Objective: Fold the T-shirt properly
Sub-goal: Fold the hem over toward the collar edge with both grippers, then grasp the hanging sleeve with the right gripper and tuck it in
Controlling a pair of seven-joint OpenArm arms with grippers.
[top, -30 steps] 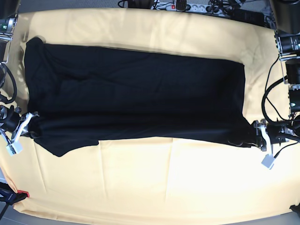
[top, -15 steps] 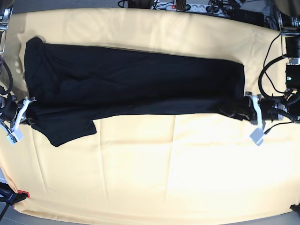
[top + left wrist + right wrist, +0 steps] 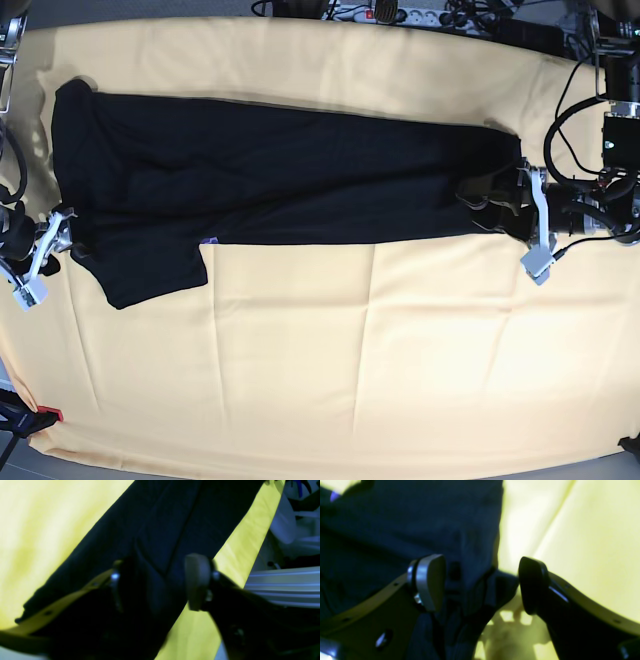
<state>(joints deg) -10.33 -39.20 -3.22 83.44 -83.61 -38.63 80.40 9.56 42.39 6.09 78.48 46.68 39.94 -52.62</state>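
I had both claws released: left gripper and right gripper spread apart over the black T-shirt, folded lengthwise across the tablecloth. Best to back out slowly, not snagging the hem.

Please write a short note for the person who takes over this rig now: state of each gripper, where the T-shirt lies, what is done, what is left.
Left gripper: jaws open, over the T-shirt at its end on the base view's right; nothing gripped.
Right gripper: jaws open at the sleeve end, cloth lying loose between them.
T-shirt: flat on the yellow tablecloth as a long black band, plain side up; one sleeve sticks out toward the near side by the right gripper.
Done: one lengthwise fold laid down.
Left: tuck that sleeve in, then fold the band across its length.
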